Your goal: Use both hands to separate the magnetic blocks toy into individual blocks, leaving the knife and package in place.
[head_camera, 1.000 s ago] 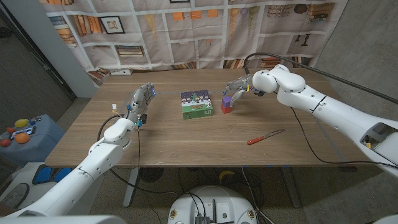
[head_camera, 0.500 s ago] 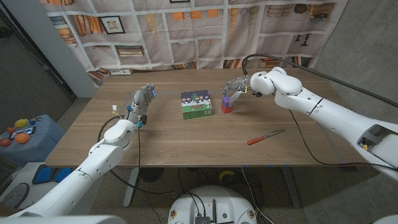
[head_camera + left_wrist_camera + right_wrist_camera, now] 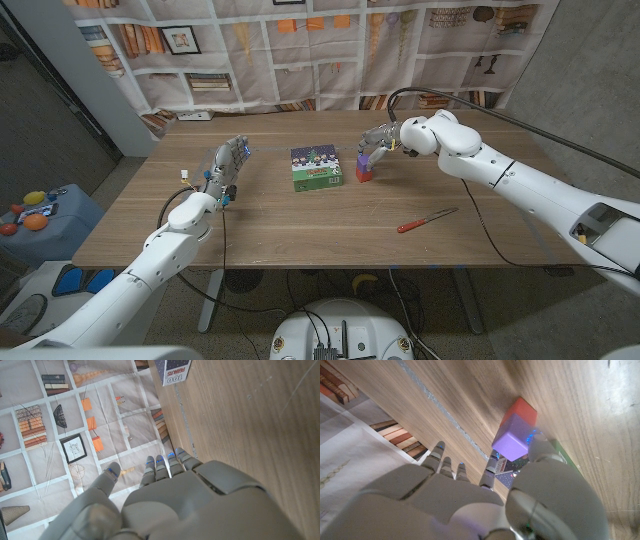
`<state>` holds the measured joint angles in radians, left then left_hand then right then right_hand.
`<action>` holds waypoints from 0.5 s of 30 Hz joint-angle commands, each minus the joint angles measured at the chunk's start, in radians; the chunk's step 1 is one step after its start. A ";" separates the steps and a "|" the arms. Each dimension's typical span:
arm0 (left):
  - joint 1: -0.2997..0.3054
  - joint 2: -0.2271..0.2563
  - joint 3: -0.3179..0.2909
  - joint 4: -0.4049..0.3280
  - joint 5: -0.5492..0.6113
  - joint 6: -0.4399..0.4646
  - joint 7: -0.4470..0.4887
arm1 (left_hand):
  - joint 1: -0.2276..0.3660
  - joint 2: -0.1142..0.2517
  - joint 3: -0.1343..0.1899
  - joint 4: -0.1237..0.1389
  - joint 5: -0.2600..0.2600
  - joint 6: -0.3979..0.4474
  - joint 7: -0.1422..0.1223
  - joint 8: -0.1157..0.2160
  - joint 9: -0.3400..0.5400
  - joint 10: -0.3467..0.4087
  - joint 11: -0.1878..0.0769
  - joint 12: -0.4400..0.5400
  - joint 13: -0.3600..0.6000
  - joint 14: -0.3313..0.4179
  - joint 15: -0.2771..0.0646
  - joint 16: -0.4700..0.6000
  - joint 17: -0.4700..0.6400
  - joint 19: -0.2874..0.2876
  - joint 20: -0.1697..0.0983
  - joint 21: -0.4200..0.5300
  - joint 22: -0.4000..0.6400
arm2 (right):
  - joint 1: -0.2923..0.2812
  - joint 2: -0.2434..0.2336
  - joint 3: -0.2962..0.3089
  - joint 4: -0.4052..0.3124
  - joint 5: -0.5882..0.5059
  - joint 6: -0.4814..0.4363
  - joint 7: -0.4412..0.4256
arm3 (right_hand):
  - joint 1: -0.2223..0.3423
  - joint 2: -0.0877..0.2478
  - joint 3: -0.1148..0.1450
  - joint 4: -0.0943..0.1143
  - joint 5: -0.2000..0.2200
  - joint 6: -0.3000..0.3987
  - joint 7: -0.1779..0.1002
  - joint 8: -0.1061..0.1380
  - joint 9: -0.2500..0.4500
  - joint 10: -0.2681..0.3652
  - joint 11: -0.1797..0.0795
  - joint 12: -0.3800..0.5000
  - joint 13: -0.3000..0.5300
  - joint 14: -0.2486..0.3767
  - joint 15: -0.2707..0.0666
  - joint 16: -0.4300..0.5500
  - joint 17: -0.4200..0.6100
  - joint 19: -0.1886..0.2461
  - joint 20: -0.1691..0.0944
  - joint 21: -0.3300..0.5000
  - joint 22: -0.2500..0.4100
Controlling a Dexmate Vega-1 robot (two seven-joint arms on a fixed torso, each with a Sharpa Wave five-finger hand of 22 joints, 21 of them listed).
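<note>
Magnetic blocks toy (image 3: 364, 167), a purple block stacked on a red one, stands on the desk (image 3: 300, 225) toward the far edge, just beside the package (image 3: 316, 167). Right hand (image 3: 376, 140) reaches over its top, thumb (image 3: 540, 450) against the purple block; whether it grips cannot be told. Left hand (image 3: 226, 165) hovers near the left edge, fingers spread. Knife (image 3: 426, 220) lies toward the near right.
</note>
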<state>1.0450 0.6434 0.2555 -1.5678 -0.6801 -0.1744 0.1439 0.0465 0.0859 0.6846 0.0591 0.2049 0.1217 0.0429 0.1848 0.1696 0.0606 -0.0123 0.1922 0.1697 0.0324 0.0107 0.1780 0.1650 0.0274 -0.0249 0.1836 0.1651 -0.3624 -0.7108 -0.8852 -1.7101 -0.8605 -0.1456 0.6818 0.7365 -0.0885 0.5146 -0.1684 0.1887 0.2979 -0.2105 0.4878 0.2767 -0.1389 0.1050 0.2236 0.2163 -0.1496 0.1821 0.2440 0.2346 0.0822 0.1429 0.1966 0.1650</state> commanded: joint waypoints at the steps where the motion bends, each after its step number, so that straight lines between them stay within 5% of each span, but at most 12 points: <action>1: -0.008 -0.002 0.004 0.008 -0.003 0.005 -0.005 | -0.010 0.071 0.010 0.001 -0.001 0.009 0.002 -0.002 0.003 0.009 -0.005 -0.001 0.004 0.006 -0.001 0.000 0.003 0.007 -0.001 0.007 0.005 | -0.014 0.004 0.001 -0.002 -0.005 -0.020 -0.027 | 0.011 0.011 -0.004 0.003 0.002 0.033 -0.001 0.022 0.009 0.017 -0.007 0.007 0.002 0.012 -0.002 0.006 0.003 0.018 0.000 0.003 0.002; 15: -0.001 -0.003 0.003 0.003 -0.004 0.005 0.003 | -0.011 0.071 0.013 0.002 -0.001 0.010 0.001 -0.002 0.004 0.010 -0.003 -0.002 0.004 0.007 0.000 0.000 0.003 0.007 -0.001 0.007 0.005 | -0.029 -0.004 0.005 -0.003 -0.010 -0.016 -0.081 | 0.048 0.029 -0.009 0.000 0.006 0.138 -0.004 0.092 0.030 0.071 -0.045 0.016 0.001 0.051 -0.027 0.019 0.006 0.062 -0.022 0.005 0.002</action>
<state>1.0401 0.6422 0.2581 -1.5626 -0.6830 -0.1696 0.1413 0.0465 0.0859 0.6918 0.0601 0.2049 0.1216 0.0428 0.1848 0.1696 0.0643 -0.0161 0.1924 0.1697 0.0323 0.0108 0.1780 0.1650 0.0273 -0.0249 0.1836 0.1651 -0.3800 -0.7079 -0.8852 -1.7105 -0.8667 -0.1640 0.6399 0.7648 -0.0615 0.5077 -0.1668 0.1888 0.4099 -0.2144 0.5634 0.2994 -0.0814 0.0660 0.2310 0.2163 -0.1132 0.1566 0.2553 0.2349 0.1322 0.1219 0.1966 0.1650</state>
